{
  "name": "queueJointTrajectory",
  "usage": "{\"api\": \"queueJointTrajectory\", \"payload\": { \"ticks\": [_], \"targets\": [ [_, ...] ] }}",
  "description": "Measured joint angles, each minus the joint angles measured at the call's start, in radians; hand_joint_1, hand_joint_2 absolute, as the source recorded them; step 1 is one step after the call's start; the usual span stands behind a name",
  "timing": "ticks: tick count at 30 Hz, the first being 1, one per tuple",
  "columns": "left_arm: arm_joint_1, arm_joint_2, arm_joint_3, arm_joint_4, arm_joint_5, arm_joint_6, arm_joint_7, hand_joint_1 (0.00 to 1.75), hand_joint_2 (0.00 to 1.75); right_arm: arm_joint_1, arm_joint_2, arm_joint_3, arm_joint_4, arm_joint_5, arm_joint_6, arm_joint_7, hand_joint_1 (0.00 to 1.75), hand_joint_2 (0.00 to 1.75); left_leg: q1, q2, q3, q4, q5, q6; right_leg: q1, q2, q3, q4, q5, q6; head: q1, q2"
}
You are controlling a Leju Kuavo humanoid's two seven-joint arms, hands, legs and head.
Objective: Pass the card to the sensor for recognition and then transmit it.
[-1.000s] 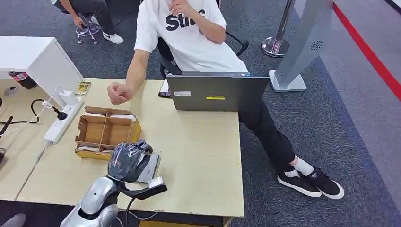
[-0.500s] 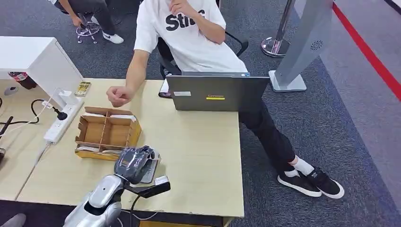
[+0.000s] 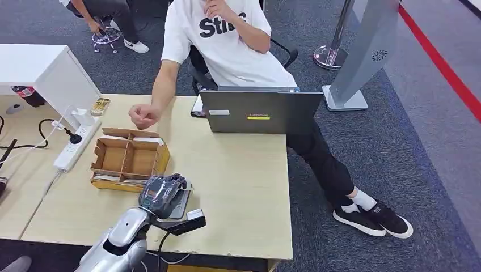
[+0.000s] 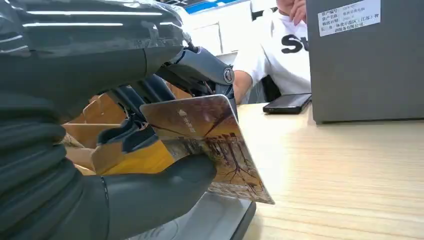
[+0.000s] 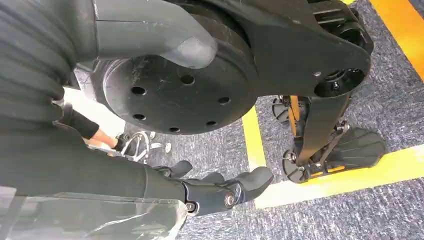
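My left hand point(image 3: 162, 194) sits low in the frame's lower left, thumb point(image 4: 165, 192) and fingers pinching the card point(image 4: 210, 142). The card lies tilted, its far edge dipping to the grey sensor point(image 3: 180, 205) directly beneath it, just above or touching; I cannot tell which. Its long axis slants down and to the right, toward the table. The person's hand point(image 3: 143, 115) waits beyond the cardboard box point(image 3: 128, 158). My right hand point(image 5: 215, 190) hangs by the floor, fingers loosely apart, holding nothing.
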Motion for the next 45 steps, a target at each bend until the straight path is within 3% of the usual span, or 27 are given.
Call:
{"api": "queueJointTrajectory", "payload": {
  "ticks": [4,9,19,39,40,41,42,45],
  "targets": [
    [0.0,0.002,0.0,-0.002,-0.003,0.068,0.0,1.75,1.75,0.0,0.0,0.003,0.0,0.0,0.0,0.0,0.0,1.75,0.0,0.0,0.0,0.0,0.0,0.0,0.0,0.0,-0.001,0.0,0.0,0.0,0.0,0.0],
    [-0.048,0.044,0.008,-0.043,0.015,0.146,0.0,1.75,1.75,-0.001,-0.002,0.013,0.0,-0.005,0.0,0.0,0.0,1.75,0.0,0.0,0.0,0.0,0.0,0.0,0.0,0.0,-0.001,0.001,0.0,0.0,0.0,0.0],
    [-0.164,0.151,0.11,-0.1,0.113,0.144,-0.013,1.75,1.75,0.041,-0.004,0.04,0.0,-0.007,-0.002,0.012,0.0,1.75,0.0,0.0,-0.002,0.0,0.001,-0.001,0.0,0.0,-0.002,0.002,0.0,0.0,0.0,0.0],
    [-0.156,0.167,0.157,-0.105,0.121,0.2,-0.024,1.75,1.75,0.043,-0.004,0.049,0.0,-0.008,-0.002,0.012,0.0,1.75,0.0,-0.001,-0.002,0.0,0.001,-0.001,0.0,-0.001,-0.002,0.002,0.0,0.0,0.0,0.0],
    [-0.156,0.167,0.158,-0.105,0.12,0.2,-0.027,1.31,1.75,0.043,-0.004,0.05,0.0,-0.008,-0.002,0.012,0.0,1.75,0.0,-0.001,-0.002,0.0,0.001,-0.001,0.0,0.0,-0.002,0.002,0.0,0.0,0.0,0.0],
    [-0.156,0.167,0.159,-0.105,0.119,0.2,-0.031,0.09,1.75,0.043,-0.004,0.051,0.0,-0.008,-0.002,0.012,0.0,1.75,0.0,-0.001,-0.002,0.0,0.001,-0.001,0.0,0.0,-0.002,0.002,0.0,0.0,0.0,0.0],
    [-0.156,0.167,0.16,-0.105,0.119,0.2,-0.032,0.0,1.75,0.043,-0.004,0.052,0.0,-0.008,-0.002,0.012,0.0,1.75,0.0,-0.001,-0.002,0.0,0.001,-0.001,0.0,0.0,-0.002,0.002,0.0,0.0,0.0,0.0],
    [-0.153,0.167,0.161,-0.105,0.118,0.2,-0.034,0.0,1.75,0.042,-0.004,0.057,0.0,-0.008,-0.002,0.012,0.0,1.75,0.0,-0.001,-0.002,0.0,0.001,-0.001,0.0,-0.001,-0.002,0.002,0.0,0.0,0.0,0.0]
  ]
}}
